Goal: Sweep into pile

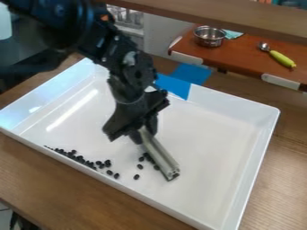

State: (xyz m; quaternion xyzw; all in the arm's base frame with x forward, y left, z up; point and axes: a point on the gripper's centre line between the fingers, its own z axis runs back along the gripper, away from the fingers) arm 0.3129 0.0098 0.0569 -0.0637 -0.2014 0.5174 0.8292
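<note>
My claw [144, 131] is black, and the beans [108, 163] are black too (a fine match for me); the bar [160, 155] is silvery grey, the tray [258, 148] white, the tape [174, 86] blue. Brown wood grain patterns the table [60, 177], the counter [246, 56] is red-brown, and the spoon's handle [282, 59] is yellow-green.

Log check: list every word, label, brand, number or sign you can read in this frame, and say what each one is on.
None that can be read.
Black arm: a small pale patch, too blurred to tell whether it carries any print.
White tray, blue tape and silver bar: no lettering or numbers that I can make out.
</note>
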